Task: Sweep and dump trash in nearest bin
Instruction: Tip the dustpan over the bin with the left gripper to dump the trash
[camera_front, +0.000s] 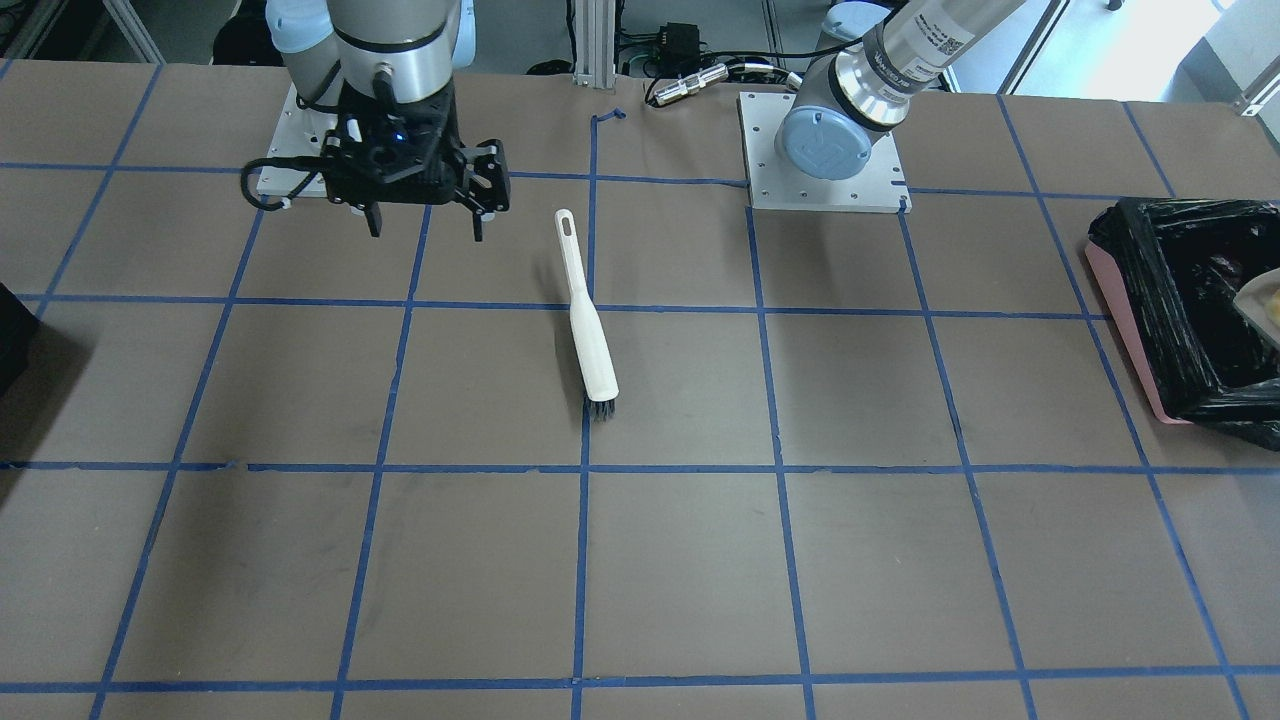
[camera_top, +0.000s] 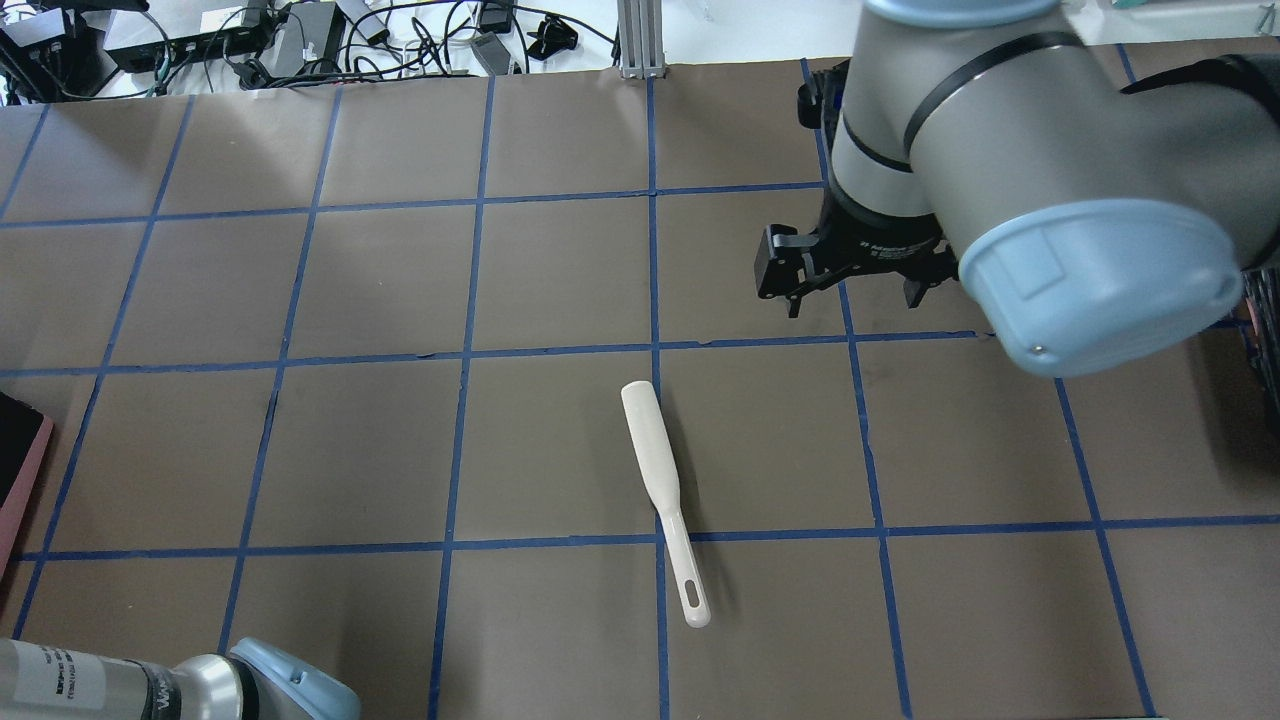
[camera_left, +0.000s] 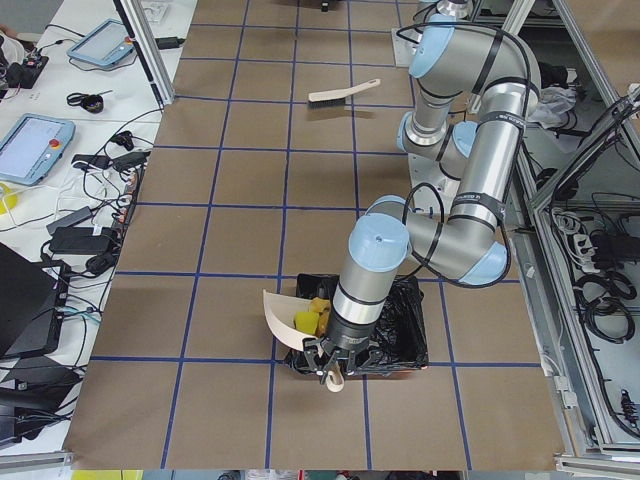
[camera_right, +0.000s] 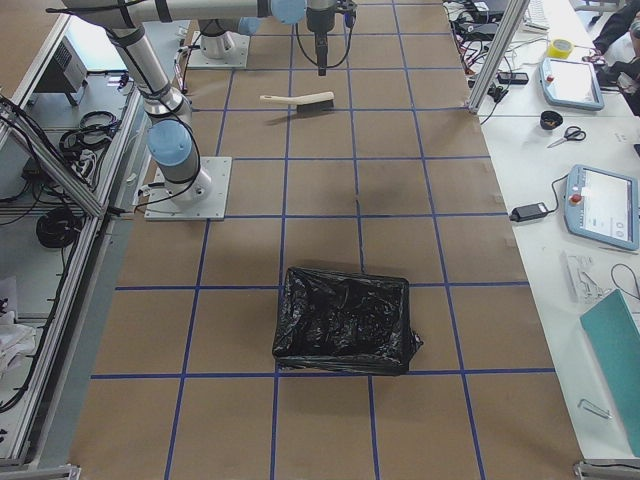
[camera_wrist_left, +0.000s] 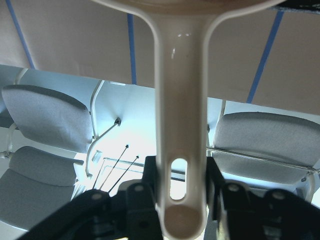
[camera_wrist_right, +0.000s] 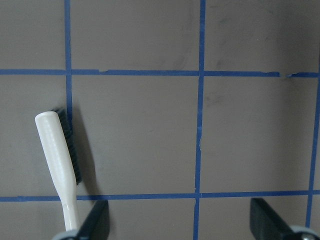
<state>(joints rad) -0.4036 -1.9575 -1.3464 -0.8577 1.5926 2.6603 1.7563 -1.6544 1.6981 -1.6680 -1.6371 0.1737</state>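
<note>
My left gripper is shut on the handle of a white dustpan. It holds the pan tilted over the pink bin lined with a black bag. Yellow-green and golden trash pieces lie in the pan; I cannot make out the croissant piece. The pan's edge also shows in the front view. My right gripper is open and empty, above the table near its base, beside a white brush that lies flat. The right wrist view shows the brush to its left.
A second black-bagged bin stands at the table's right end, and shows at the front view's left edge. Both arm base plates sit at the robot side. Blue tape lines grid the brown table.
</note>
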